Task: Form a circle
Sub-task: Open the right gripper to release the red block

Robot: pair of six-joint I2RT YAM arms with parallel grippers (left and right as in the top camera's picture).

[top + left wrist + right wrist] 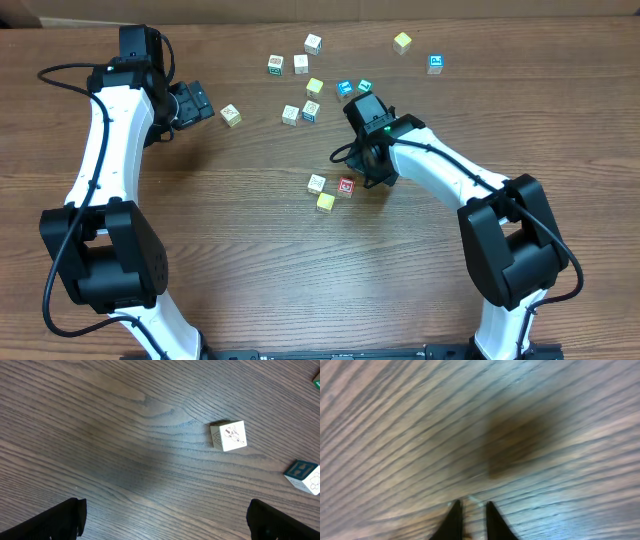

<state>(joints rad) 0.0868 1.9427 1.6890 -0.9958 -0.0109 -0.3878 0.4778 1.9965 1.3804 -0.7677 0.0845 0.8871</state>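
Overhead: right gripper [368,180], pinched nearly together, at three o'clock of the circle [325,201]; left gripper [197,103] wide apart. Nudge inward gently.

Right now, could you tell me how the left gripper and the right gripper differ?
The left gripper has its fingers wide apart; the right gripper has them nearly together. The left hangs by a lone cream cube; the right is right beside the red cube. Both have black fingers.
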